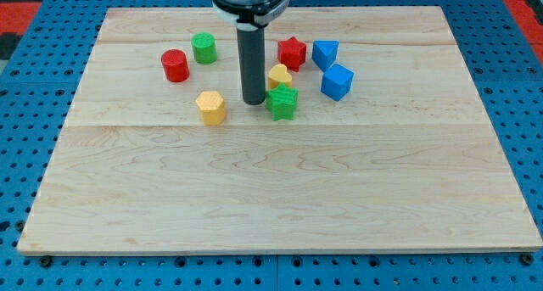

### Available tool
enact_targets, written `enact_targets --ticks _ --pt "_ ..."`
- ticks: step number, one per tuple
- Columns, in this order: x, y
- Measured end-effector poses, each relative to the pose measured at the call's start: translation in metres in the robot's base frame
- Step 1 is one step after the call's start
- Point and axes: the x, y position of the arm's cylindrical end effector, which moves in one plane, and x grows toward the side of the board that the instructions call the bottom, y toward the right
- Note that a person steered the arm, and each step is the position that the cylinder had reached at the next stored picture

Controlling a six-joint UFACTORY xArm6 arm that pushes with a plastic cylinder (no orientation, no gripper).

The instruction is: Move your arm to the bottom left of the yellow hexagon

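Observation:
The yellow hexagon (210, 107) lies on the wooden board (280, 198), left of centre in the upper half. My tip (254, 101) rests on the board to the hexagon's right, a short gap away and about level with it. The rod rises straight up to the arm at the view's top. A green star (282, 102) sits just right of my tip, close to it. A yellow heart (279, 75) lies right behind the green star, partly hidden by it.
A red cylinder (176, 65) and a green cylinder (204, 48) stand up-left of the hexagon. A red star (292, 53) and two blue blocks (325, 53) (337, 81) sit to the rod's right. Blue pegboard surrounds the board.

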Motion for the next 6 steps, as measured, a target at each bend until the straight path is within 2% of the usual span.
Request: enact_targets --ticks 1,2,4,5,6 --pt "0.017 -0.022" --pt "0.014 -0.03" --pt "0.021 -0.02" --pt "0.065 0.025" --pt "0.098 0.009"
